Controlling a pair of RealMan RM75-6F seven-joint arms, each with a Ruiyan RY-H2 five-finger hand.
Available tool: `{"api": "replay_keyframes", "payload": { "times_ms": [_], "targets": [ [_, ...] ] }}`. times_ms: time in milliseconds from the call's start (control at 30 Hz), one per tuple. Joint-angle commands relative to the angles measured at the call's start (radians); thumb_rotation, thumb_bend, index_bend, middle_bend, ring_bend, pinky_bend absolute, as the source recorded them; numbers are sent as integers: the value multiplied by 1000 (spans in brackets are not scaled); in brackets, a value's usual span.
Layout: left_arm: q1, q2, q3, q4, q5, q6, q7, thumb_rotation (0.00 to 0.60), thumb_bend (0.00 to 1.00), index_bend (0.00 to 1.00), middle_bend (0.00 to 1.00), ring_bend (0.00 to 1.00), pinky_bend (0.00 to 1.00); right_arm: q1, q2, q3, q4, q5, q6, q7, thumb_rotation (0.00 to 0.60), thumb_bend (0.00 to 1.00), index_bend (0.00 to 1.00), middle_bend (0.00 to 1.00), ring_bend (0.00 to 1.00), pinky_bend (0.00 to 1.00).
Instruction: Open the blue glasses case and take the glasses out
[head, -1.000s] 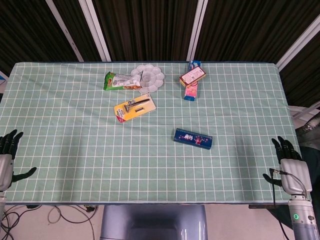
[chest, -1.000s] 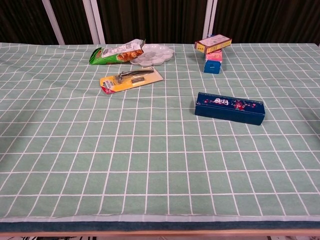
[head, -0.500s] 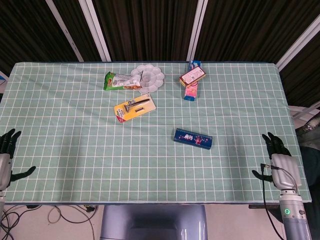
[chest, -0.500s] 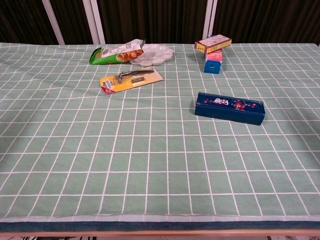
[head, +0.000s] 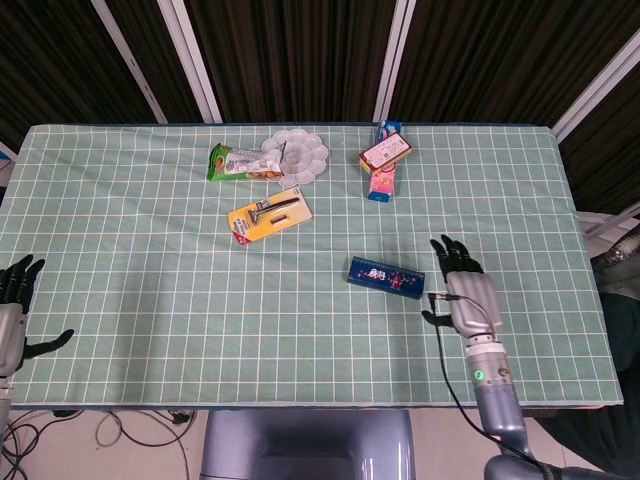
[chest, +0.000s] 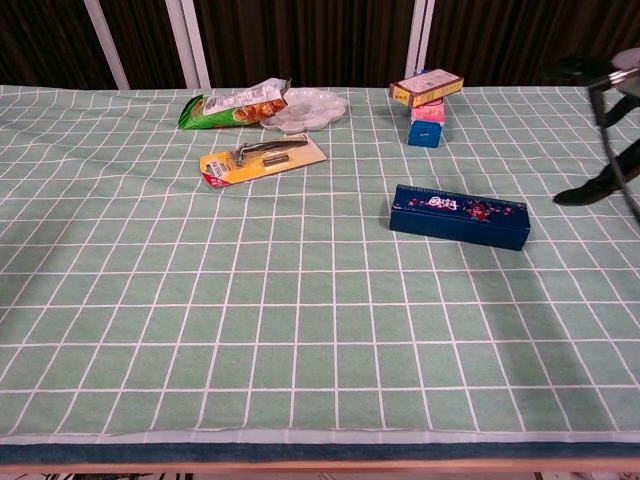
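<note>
The blue glasses case (head: 386, 277) lies closed on the green checked cloth, right of centre; the chest view shows the case (chest: 459, 216) long and flat with a floral lid. My right hand (head: 463, 291) hovers over the table just right of the case, fingers spread, holding nothing; only its dark edge (chest: 610, 130) enters the chest view at the far right. My left hand (head: 14, 315) stays off the table's left front corner, fingers apart and empty. The glasses are not visible.
At the back sit a green snack packet (head: 238, 162), a white palette dish (head: 298, 155), a razor on a yellow card (head: 269, 215) and stacked small boxes (head: 383, 160). The cloth's front edge (chest: 320, 440) runs close to me.
My right hand has swung in from the table's right front corner to just beside the case's right end. The left hand and the case have not moved.
</note>
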Motion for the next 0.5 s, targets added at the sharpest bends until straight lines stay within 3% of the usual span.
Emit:
{"api": "replay_keyframes", "payload": {
  "times_ms": [33,300,500],
  "targets": [
    [-2,2,-2,-1,-7,-7,-5,600,21,0,0,0,0,80,-111,34,77,86,-23,-71,600,119,0,0,0,228],
    [-9,5,-8,1,-25,-26,-17,600,21,0,0,0,0,162,-257,52,234,167,-30,-113,600,120,0,0,0,228],
    [-13,7,-12,3,-40,-40,-24,600,21,0,0,0,0,187,-297,50,330,201,-45,-121,600,127,0,0,0,228]
  ]
}}
